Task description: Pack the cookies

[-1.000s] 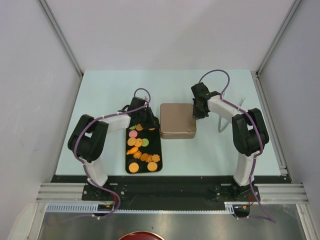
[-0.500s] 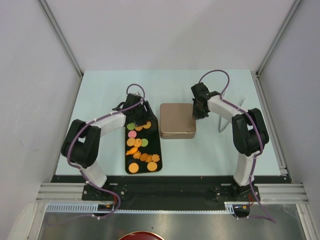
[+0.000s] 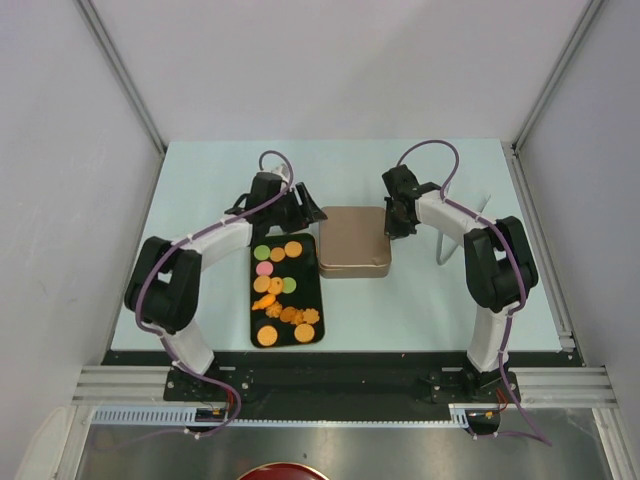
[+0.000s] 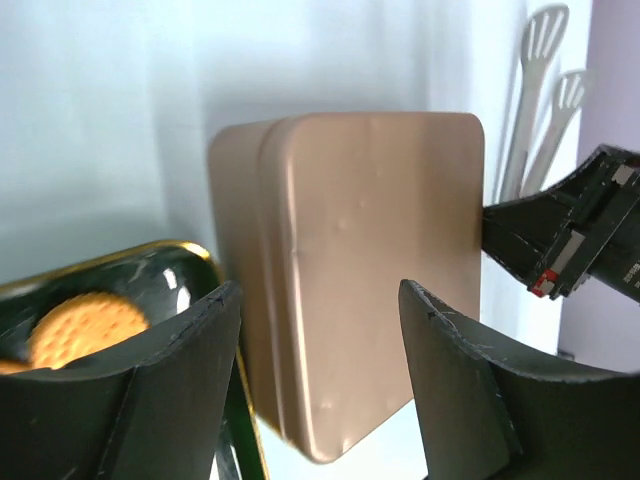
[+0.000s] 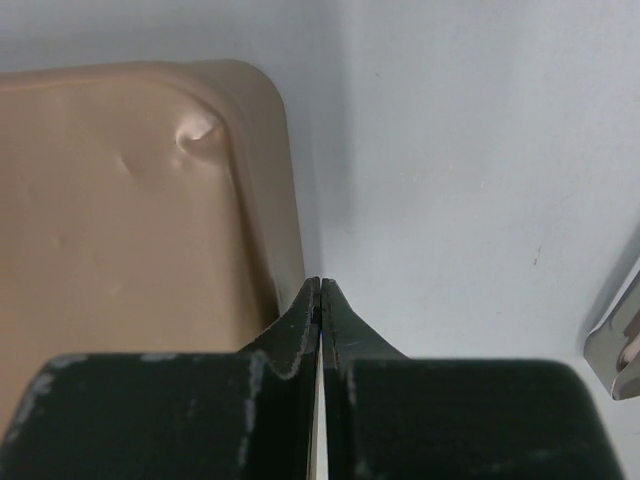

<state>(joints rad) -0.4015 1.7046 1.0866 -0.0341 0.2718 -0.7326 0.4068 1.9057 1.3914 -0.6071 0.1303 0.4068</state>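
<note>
The cookies, mostly round orange discs with two green ones and a pink one, lie on a black tray left of centre. A closed tan tin stands right beside the tray. My left gripper hovers open and empty at the tin's far left corner. In the left wrist view its fingers frame the tin, with one cookie low at the left. My right gripper is shut, its tips against the right side of the tin.
White tongs with slotted ends lie on the table right of the tin, just beyond my right arm. The table's far half lies behind the tin and tray. Side walls enclose the table.
My left gripper has left the far end of the tray, swung up and farther out to the tin's corner, and opened. The cookies it covered now show. The right arm has not moved.
</note>
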